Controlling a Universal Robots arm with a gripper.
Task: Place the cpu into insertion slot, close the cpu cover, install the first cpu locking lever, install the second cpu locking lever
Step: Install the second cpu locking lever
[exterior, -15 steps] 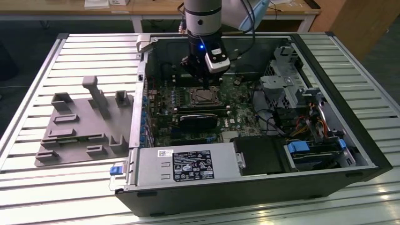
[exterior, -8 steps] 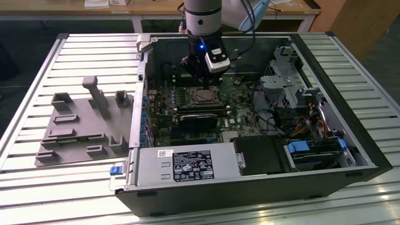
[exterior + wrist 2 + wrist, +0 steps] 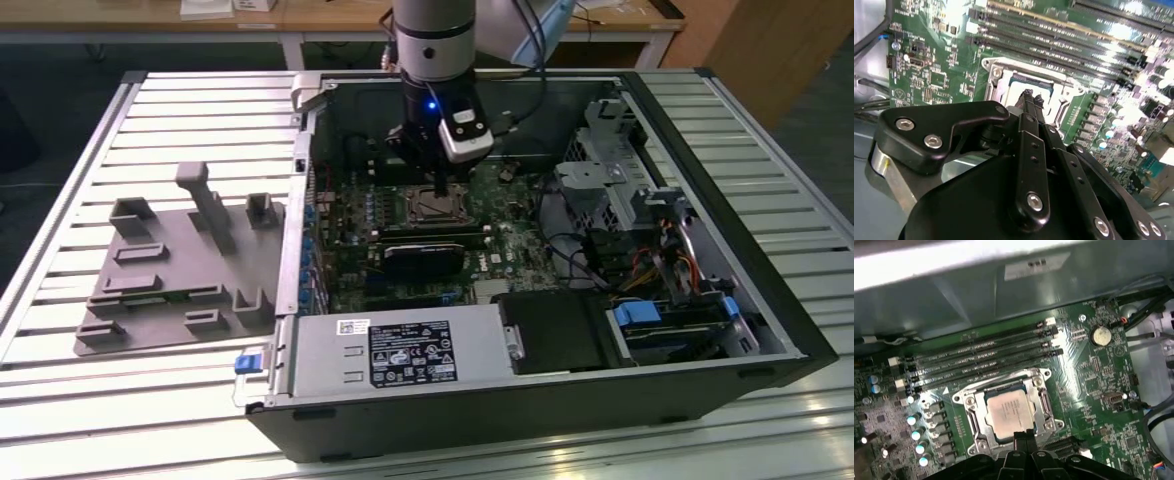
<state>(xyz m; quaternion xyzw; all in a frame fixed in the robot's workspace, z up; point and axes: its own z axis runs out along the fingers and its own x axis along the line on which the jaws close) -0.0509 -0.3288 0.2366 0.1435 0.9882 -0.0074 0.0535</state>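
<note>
The cpu [image 3: 1008, 413], a pale silvery square chip, lies flat in the insertion slot on the green motherboard [image 3: 1089, 385]; the slot itself is hidden under it. The cpu cover [image 3: 1044, 401], a silvery metal frame, lies down around the chip, whose top shows through its window. My gripper [image 3: 1023, 437] hangs just over one edge of the cover, fingers shut together with nothing between them. In the second wrist view the gripper [image 3: 1029, 97] points down at the cover [image 3: 998, 76]. In the exterior view the gripper [image 3: 442, 186] stands right above the cpu [image 3: 434, 208]. I cannot make out the locking levers.
The open computer case [image 3: 561, 400] lies on a slatted metal table [image 3: 160, 100]. Long black memory slots [image 3: 984, 357] run beside the socket. A black card [image 3: 424, 258], a power supply [image 3: 400, 355] and drive bays [image 3: 667, 320] crowd the case. A grey fixture [image 3: 174, 270] sits at the exterior view's left.
</note>
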